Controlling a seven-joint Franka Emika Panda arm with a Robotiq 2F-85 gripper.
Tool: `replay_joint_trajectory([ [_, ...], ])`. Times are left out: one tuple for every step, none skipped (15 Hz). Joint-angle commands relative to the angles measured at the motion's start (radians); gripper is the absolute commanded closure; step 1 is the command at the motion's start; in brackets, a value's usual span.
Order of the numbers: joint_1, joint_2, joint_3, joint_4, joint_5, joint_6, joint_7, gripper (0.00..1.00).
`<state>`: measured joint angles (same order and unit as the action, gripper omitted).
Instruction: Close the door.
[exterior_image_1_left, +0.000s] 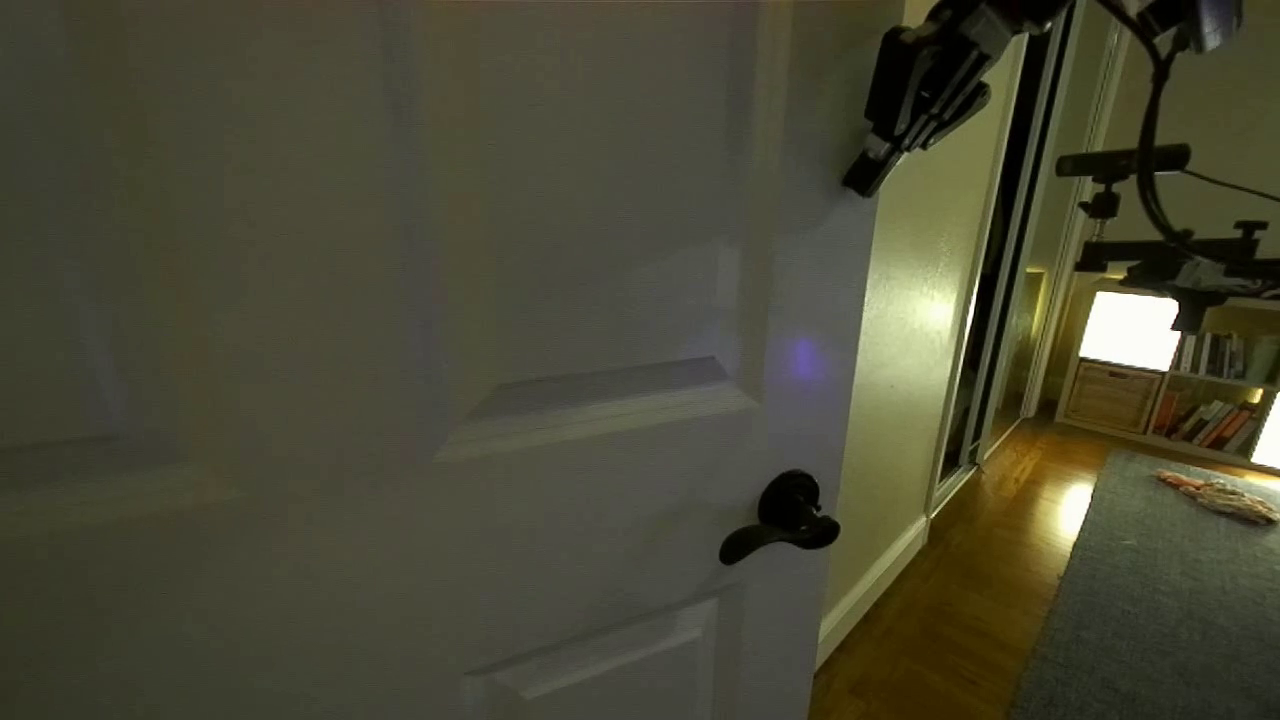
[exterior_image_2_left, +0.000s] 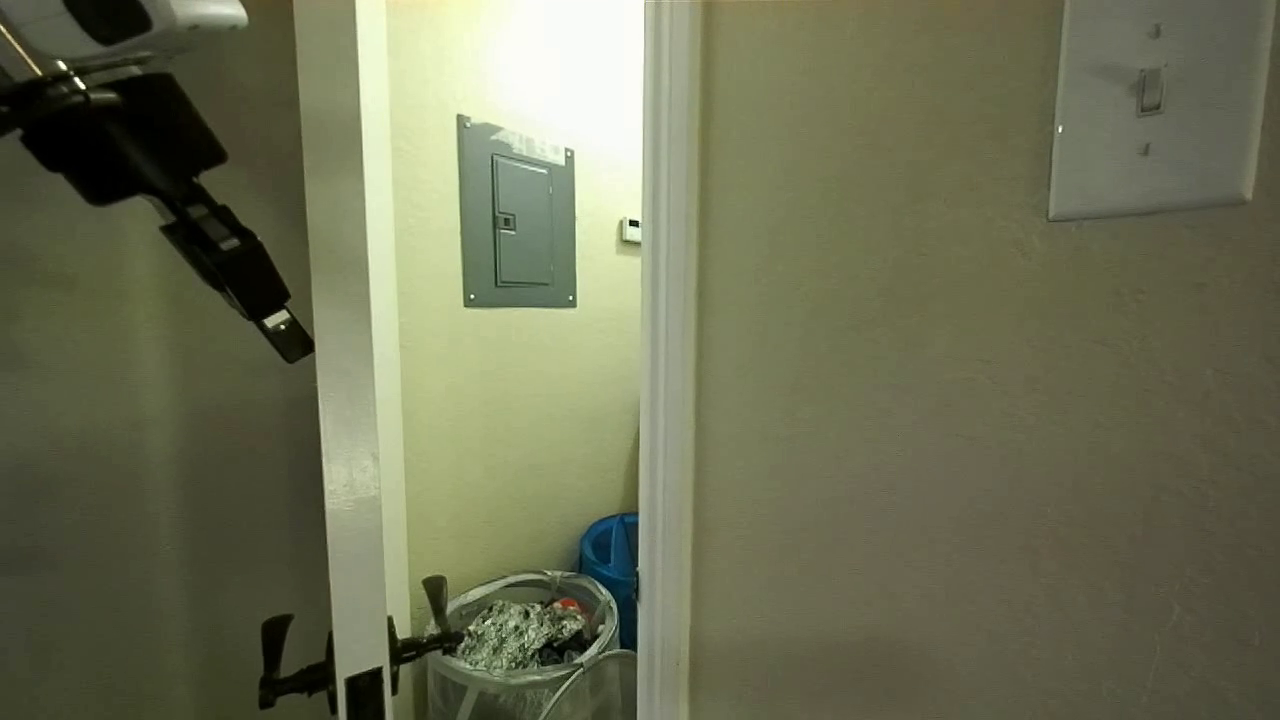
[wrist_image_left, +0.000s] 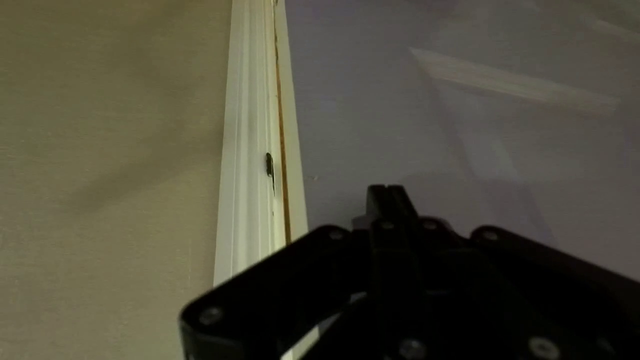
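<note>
Gripper (wrist_image_left: 385, 190): fingertips together, holding nothing. Door (exterior_image_1_left: 430, 330) lies immediately ahead of its tips, contact unconfirmed. Door stands ajar; the gap to the frame (exterior_image_2_left: 668, 360) remains to be closed.

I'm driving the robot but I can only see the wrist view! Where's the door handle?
Observer: In an exterior view, the black handle is on the door, lower than the gripper.
Operator: Okay! Is the door shut all the way?
Observer: No, an exterior view shows a clear gap between its edge and the white door frame.
Operator: Ooh, what's through there?
Observer: A gray panel on the yellowish wall beyond.
</note>
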<state>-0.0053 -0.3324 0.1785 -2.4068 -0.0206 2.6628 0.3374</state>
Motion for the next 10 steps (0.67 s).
replay_joint_trajectory([
  [-0.031, 0.087, -0.009, 0.07, -0.031, 0.018, 0.019, 0.95],
  [-0.034, 0.114, -0.015, 0.096, -0.031, 0.019, 0.012, 0.96],
  [-0.036, 0.137, -0.02, 0.117, -0.036, 0.019, 0.015, 0.96],
  [-0.035, 0.164, -0.028, 0.144, -0.036, 0.017, 0.01, 0.96],
  [-0.033, 0.189, -0.035, 0.17, -0.036, 0.015, 0.008, 0.95],
  [-0.03, 0.218, -0.042, 0.198, -0.038, 0.014, 0.005, 0.96],
  [-0.028, 0.245, -0.051, 0.227, -0.043, 0.011, 0.006, 0.96],
  [-0.024, 0.276, -0.058, 0.258, -0.049, 0.009, 0.006, 0.96],
  [-0.019, 0.302, -0.068, 0.289, -0.049, 0.004, 0.0, 0.96],
  [-0.014, 0.329, -0.075, 0.318, -0.05, 0.004, -0.003, 0.95],
])
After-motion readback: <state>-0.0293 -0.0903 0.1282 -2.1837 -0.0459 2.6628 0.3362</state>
